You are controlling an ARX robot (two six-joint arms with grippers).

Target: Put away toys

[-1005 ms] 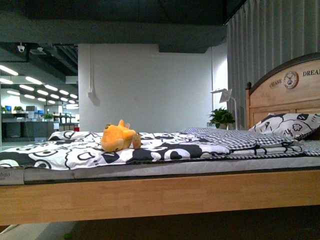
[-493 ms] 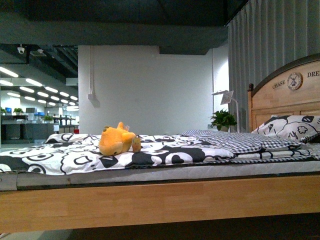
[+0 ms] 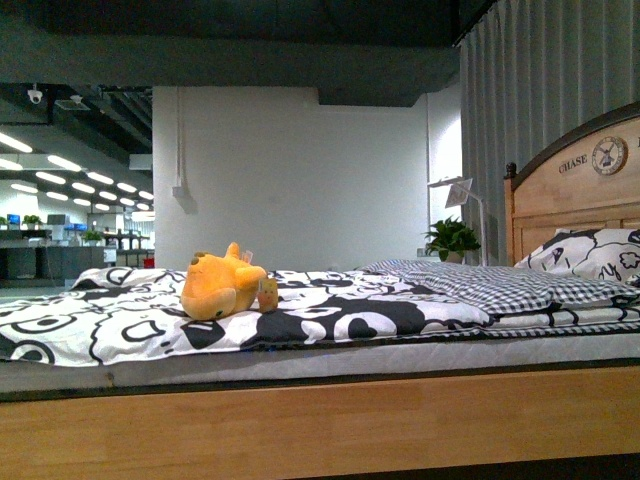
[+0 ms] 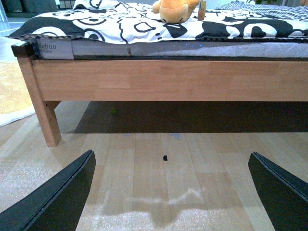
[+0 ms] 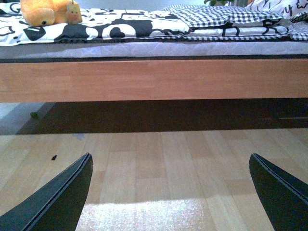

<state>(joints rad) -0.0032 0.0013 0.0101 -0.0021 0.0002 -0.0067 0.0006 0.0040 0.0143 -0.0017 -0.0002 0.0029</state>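
Left pincer (image 4: 172, 153) and right pincer (image 5: 170, 155) gape wide, empty; plush toy (image 3: 222, 287) lies on quilt (image 3: 330, 315) (headboard (image 3: 590, 195) reads "CHASE").

Dim greenish front view, bright ceiling lights (image 3: 66, 163) far left, deep shadow under bed (image 4: 159, 82)

Both claws (image 4: 172, 153) (image 5: 170, 155) have black (matte) tapering fingers (image 4: 57, 202).

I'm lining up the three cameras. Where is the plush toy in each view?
Front: plush left of centre, on the patterned quilt.
Left wrist: plush on the quilt, partly cropped, above the bed rail.
Right wrist: plush on the quilt, above the rail.
Shared landmark: the wooden bed rail.
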